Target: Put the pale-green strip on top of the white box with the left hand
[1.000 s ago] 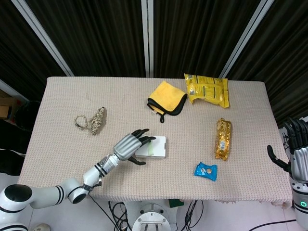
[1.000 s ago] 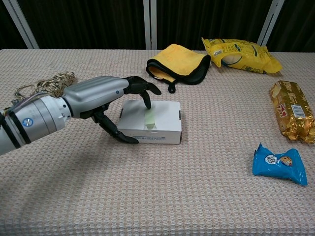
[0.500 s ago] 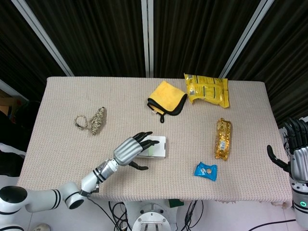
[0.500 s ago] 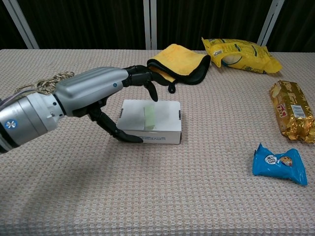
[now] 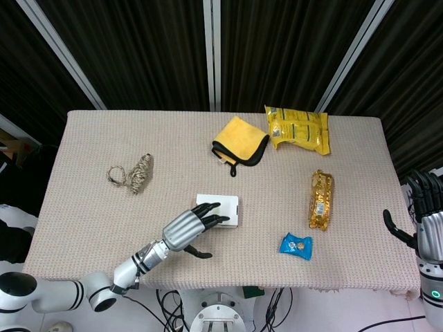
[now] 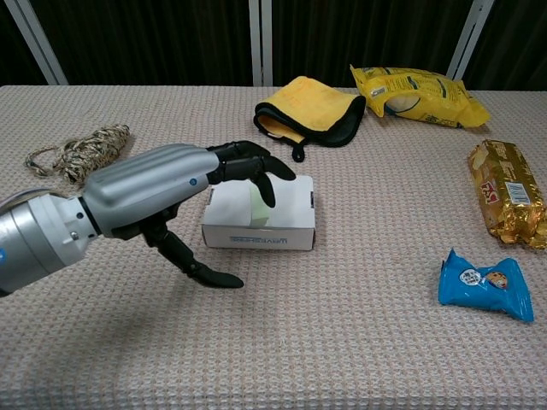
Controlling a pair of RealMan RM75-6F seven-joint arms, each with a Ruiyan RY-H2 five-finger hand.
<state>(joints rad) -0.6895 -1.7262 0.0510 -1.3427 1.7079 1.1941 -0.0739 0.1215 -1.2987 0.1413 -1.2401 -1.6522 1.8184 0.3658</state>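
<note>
Beige woven cloth covers the table (image 6: 342, 359), with black curtains and pale slanted bars behind it. Nearest the robot, the left hand (image 6: 162, 201) hovers with fingers spread and holding nothing, its dark fingertips over the middle and right of the white box (image 6: 278, 218). On the box's top lies the pale-green strip (image 6: 258, 210), partly hidden by those fingers. Off the table's right edge, the right hand (image 5: 426, 221) is raised, fingers apart and empty. Farther back sit a yellow cloth (image 6: 309, 107) and a yellow snack bag (image 6: 419, 92).
</note>
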